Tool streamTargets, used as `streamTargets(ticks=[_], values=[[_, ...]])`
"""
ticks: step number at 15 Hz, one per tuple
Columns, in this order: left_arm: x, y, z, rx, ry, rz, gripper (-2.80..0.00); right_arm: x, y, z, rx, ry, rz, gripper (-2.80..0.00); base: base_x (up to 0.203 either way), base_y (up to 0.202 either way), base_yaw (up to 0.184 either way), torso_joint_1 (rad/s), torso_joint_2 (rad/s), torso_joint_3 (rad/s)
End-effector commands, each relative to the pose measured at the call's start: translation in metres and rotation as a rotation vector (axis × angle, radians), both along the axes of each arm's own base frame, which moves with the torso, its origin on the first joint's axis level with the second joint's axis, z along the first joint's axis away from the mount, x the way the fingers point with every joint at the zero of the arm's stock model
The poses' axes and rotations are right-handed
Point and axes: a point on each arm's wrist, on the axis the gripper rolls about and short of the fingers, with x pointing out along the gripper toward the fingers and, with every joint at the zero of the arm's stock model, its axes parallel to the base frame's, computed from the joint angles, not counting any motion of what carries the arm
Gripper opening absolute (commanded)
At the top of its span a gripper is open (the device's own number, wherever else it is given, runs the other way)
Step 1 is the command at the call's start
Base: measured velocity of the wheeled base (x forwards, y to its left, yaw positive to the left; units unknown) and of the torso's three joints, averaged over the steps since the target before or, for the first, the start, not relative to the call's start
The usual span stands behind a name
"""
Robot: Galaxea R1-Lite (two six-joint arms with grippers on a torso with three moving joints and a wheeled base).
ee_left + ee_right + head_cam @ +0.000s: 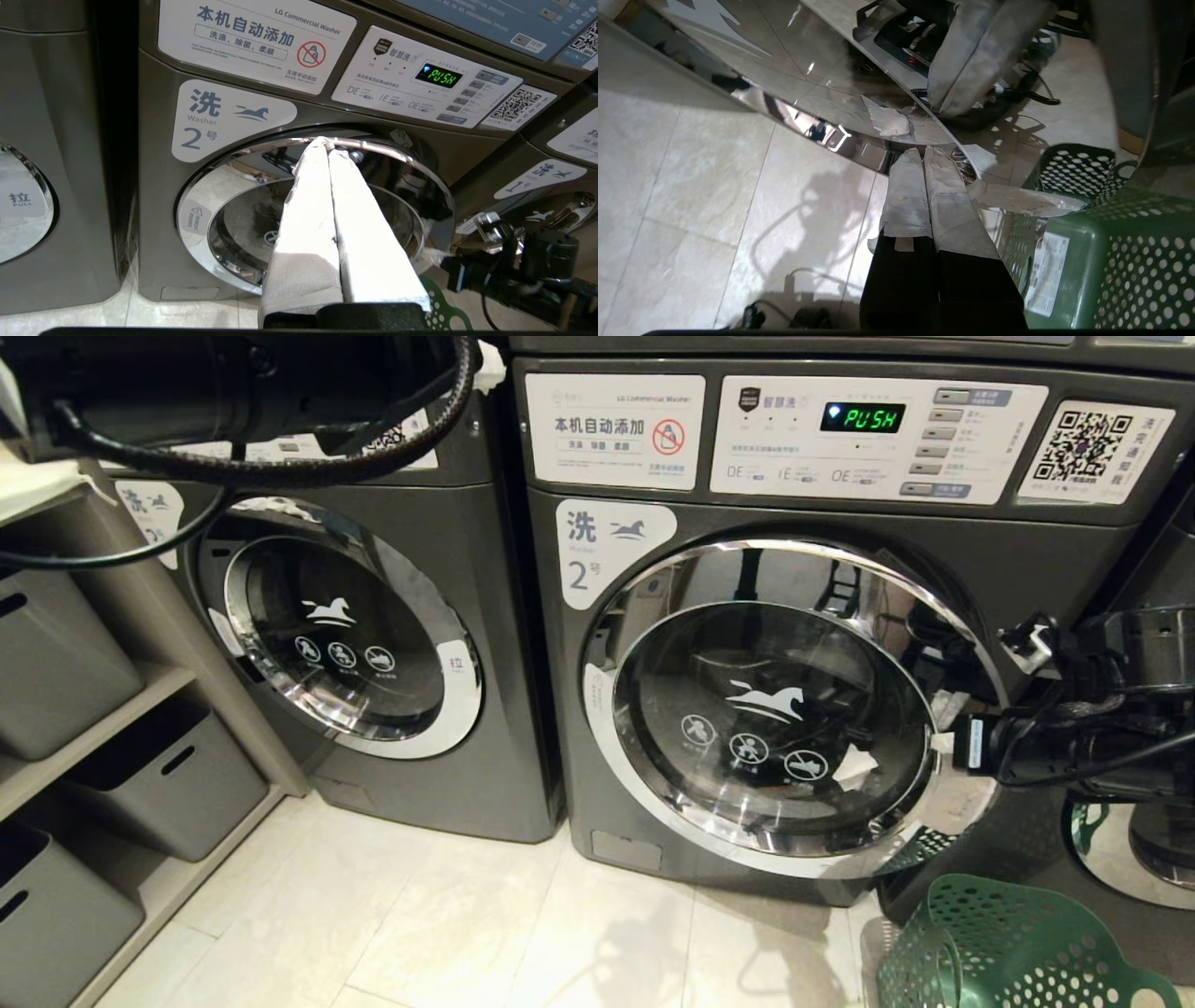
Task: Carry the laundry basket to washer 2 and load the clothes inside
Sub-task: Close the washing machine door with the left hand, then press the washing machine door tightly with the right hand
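Washer 2 (pixel 560 728) is showing a matt dark-grey painted body, and its door (pixel 775 709) is gleaming with a mirror-bright chrome rim around smooth dark glass. Glossy white labels (pixel 611 429) are lying flat at its twelve o'clock. The basket (pixel 1008 952), at the door's five o'clock, is looking like smooth green plastic. Floor tiles (pixel 420 933) are shining softly. The gripper fingers (pixel 303 224) are wearing rough, creased grey tape.

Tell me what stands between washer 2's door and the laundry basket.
My right gripper, per the right wrist view; washer 2 shows its door shut, the laundry basket beside it.
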Motion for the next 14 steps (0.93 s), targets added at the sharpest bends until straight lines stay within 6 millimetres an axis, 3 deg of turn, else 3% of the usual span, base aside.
streamTargets(ticks=[1, 4, 6, 10, 14], values=[[-0.012, 0.011, 0.006, -0.016, -0.015, 0.005, -2.8, 0.017, 0.0, -0.017, -0.026, -0.004, -0.042, -2.8, 0.0, 0.0, 0.0, 0.0, 0.0, 0.0], [-0.023, 0.02, 0.003, -0.012, -0.01, 0.008, -2.8, 0.024, -0.003, -0.02, -0.06, -0.049, -0.113, -2.8, 0.0, 0.0, 0.0, 0.0, 0.0, 0.0], [-0.03, 0.026, 0.001, -0.009, -0.004, 0.025, -2.8, 0.013, -0.005, -0.021, -0.089, -0.027, -0.135, -2.8, 0.0, 0.0, 0.0, 0.0, 0.0, 0.0], [-0.035, 0.031, -0.007, 0.006, 0.014, 0.026, -2.8, -0.008, -0.014, -0.045, -0.17, 0.084, -0.172, -2.8, 0.0, 0.0, 0.0, 0.0, 0.0, 0.0], [-0.039, 0.034, -0.005, 0.014, 0.013, 0.025, -2.8, 0.001, -0.018, -0.068, -0.151, 0.137, -0.194, -2.8, 0.0, 0.0, 0.0, 0.0, 0.0, 0.0]])
